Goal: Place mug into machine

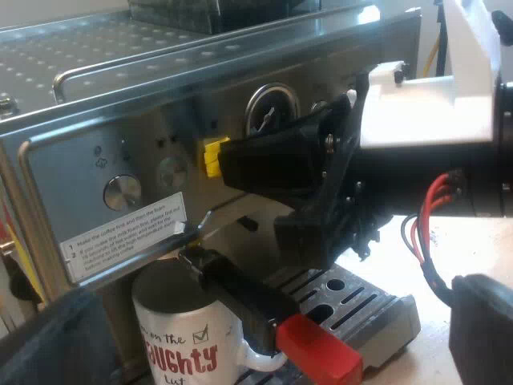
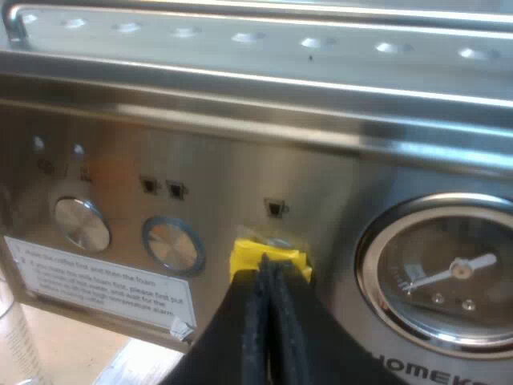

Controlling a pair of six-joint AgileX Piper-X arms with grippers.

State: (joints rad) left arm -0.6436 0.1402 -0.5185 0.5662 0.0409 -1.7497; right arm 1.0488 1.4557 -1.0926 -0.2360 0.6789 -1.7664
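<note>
A white mug (image 1: 180,333) with red lettering stands on the espresso machine's drip tray (image 1: 365,303), under the metal holder whose dark handle (image 1: 240,293) ends in red (image 1: 321,353) and is locked into the machine's front. My left gripper (image 1: 276,297) hangs open before the mug, its two dark fingers (image 1: 56,341) wide apart on either side of the mug and handle, holding nothing. My right gripper (image 2: 266,269) is shut with nothing in it, its tips against a yellow button (image 2: 268,255) on the espresso machine's (image 2: 256,104) panel. It also reaches that yellow button (image 1: 211,156) as the black gripper (image 1: 264,156) above the holder.
The panel carries two round metal knobs (image 2: 80,224), a white instruction label (image 2: 100,293) and a pressure gauge (image 2: 449,277). A clear glass (image 2: 12,345) stands beside the machine. The right arm's white body (image 1: 433,104) crosses above the drip tray.
</note>
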